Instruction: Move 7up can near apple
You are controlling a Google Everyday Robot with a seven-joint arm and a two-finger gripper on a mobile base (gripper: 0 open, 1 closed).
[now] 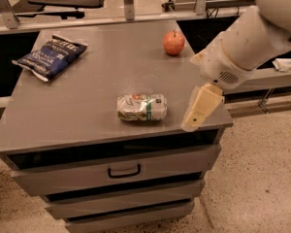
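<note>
Cream plastic gripper (201,108) at the front right corner of the grey worktop (87,86), slanting down and to the left, lower end just over the front edge. Fully open. Nothing seen in its hold, and touching nothing on the worktop. Carried by a thick white arm (247,40) coming in from the upper right and crossing above the worktop's right edge.

Just left of the gripper, near but apart from it, the 7up can (142,107). Lying on its side, long axis running along the front edge, close to that edge and a little right of its middle. Silvery-white, with green bands and a red-orange mark toward the left end.

Farther back, close to the back right corner, the apple (173,42). Red-orange, resting upright with the stem on top, well apart from the can.

At the back left corner, a dark blue chip bag (51,56), lying flat and skewed to the edges, reaching close to the left edge.

Below the front edge, a dark open gap, then a grey drawer with a dark handle (124,171), and two shallower drawers under that. Speckled floor (262,183) to the right. Behind the back edge, a pale metal rail (87,22).
</note>
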